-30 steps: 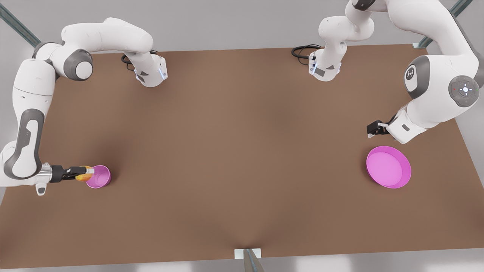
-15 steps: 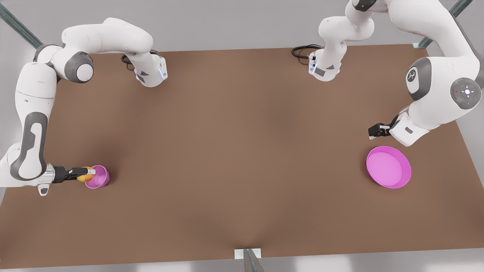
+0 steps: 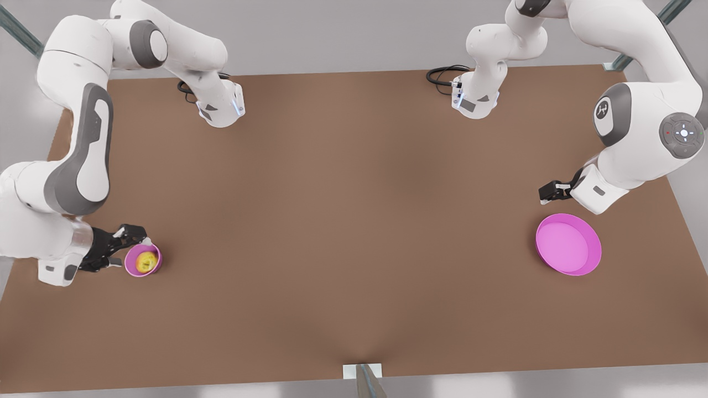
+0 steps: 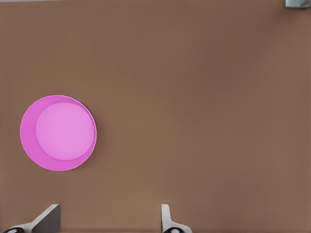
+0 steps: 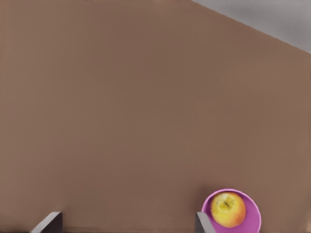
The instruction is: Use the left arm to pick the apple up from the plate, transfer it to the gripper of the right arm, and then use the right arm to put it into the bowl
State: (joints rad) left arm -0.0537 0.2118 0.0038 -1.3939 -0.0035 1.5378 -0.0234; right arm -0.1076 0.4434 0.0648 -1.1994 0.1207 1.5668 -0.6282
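Note:
The yellow-red apple [image 3: 146,261] [image 5: 228,209] lies inside the small pink bowl [image 3: 129,265] [image 5: 254,221] at the front view's left. My right gripper [image 3: 131,251] [image 5: 126,224] hovers just beside and above the bowl, open, with nothing between its fingers. The wide magenta plate [image 3: 568,244] [image 4: 58,132] sits bare at the front view's right. My left gripper [image 3: 547,192] [image 4: 107,219] waits above the table just behind the plate, open and holding nothing.
Both arm bases [image 3: 221,108] [image 3: 474,102] stand at the far edge of the brown table [image 3: 354,221]. A metal post [image 3: 365,381] rises at the near edge's middle. The bowl sits close to the table's edge on the front view's left.
My right gripper has let go of the apple, which now rests in the bowl. Its fingers have opened, and the arm has swung upward and turned. The left arm has barely moved.

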